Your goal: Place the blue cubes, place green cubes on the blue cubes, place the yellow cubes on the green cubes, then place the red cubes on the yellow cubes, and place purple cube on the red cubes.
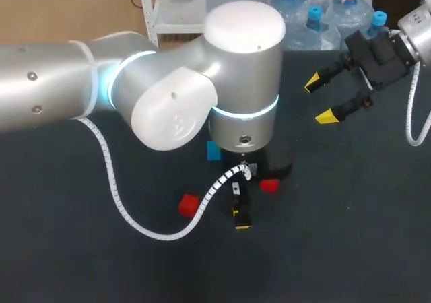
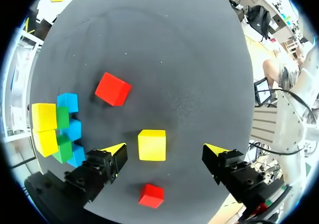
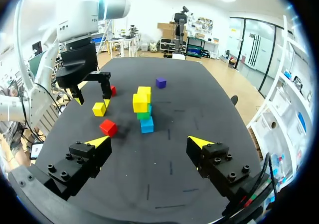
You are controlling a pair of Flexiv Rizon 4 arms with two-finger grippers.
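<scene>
Yellow cube: small loose yellow cube (image 2: 152, 145), flat on the dark grey tabletop (image 2: 189, 59), between the fingers of the left claw and touched by neither.
Left claw (image 2: 166, 149): spread wide, pointing straight down, one yellow tip on each side of the loose yellow cube.
Left arm (image 1: 101, 87): in from the left, stretched past the middle of the tabletop, wrist turned down to vertical.
Stack (image 3: 143, 109): blue cubes (image 3: 147, 125) at the bottom, green cubes (image 3: 144, 115) over them, two yellow cubes (image 3: 141, 98) on top; beside the left claw, apart from it.
Red cubes: one red cube (image 2: 113, 88) ahead of the left claw, second red cube (image 2: 151, 195) near the loose yellow cube on the opposite side; both alone on the tabletop.
Purple cube (image 3: 160, 82): alone on the tabletop beyond the stack, well apart.
Right claw (image 3: 148, 142): fingers wide apart, nothing between them, raised above the tabletop.
Right arm (image 1: 417, 34): in from the upper right corner of the head view, claw angled toward the middle.
</scene>
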